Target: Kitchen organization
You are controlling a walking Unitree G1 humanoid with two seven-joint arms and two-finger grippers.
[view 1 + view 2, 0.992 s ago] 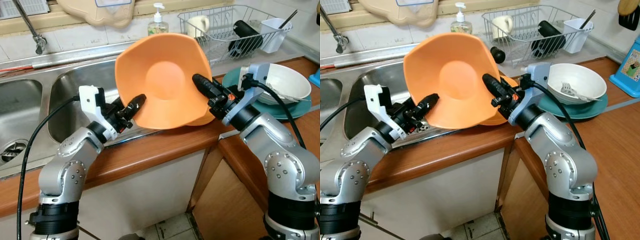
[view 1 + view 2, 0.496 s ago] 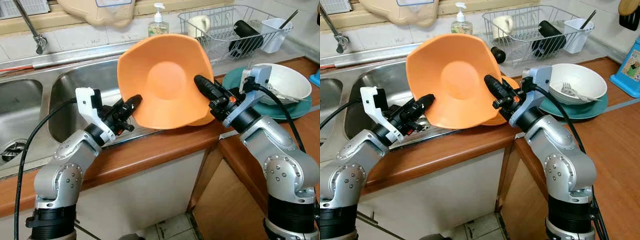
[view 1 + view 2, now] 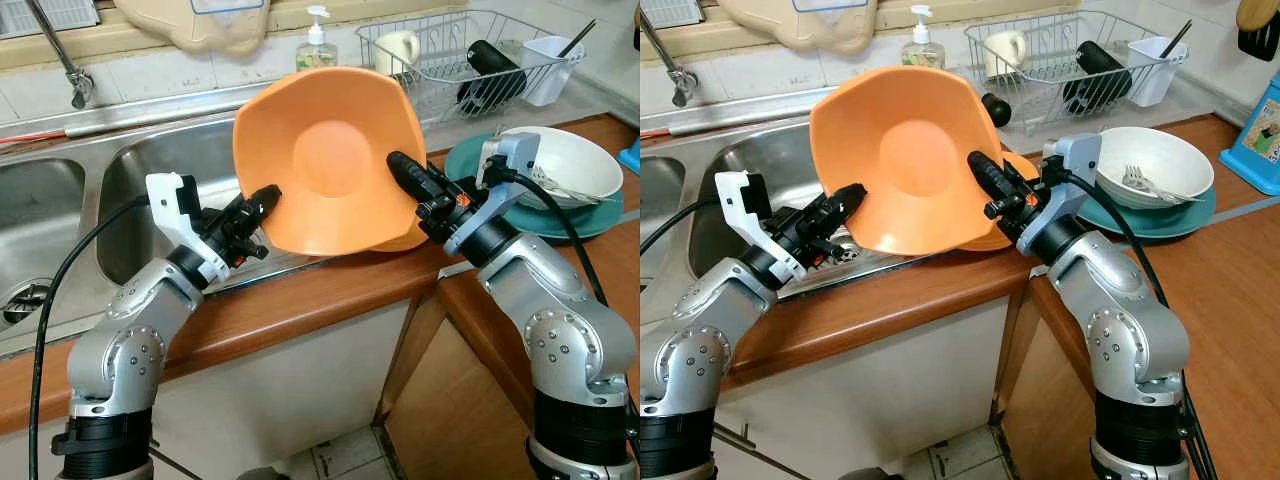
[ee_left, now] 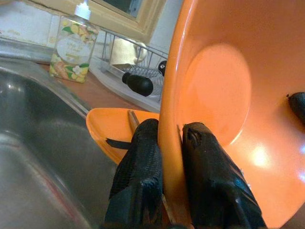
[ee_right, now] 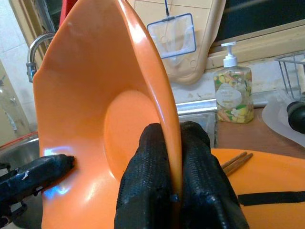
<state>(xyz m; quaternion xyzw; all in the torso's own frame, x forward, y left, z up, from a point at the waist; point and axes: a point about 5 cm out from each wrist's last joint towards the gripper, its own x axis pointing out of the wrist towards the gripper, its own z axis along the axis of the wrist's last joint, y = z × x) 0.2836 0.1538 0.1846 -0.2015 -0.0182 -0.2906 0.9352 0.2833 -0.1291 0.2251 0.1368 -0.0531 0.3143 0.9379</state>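
I see the big orange bowl [image 3: 328,160] tilted on edge at the frame's centre, above the sink [image 3: 140,190] rim, with a second orange dish [image 4: 112,129] behind it. My left gripper [image 3: 262,203] pinches its lower left rim, fingers nearly closed; my right gripper [image 3: 402,170] clamps the right rim the same way

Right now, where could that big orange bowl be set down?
Both pincers, left and right, hold the orange bowl. Free: the sink basin behind it, and the wooden counter edge in front. Crowded: the dish rack and stacked white bowl.
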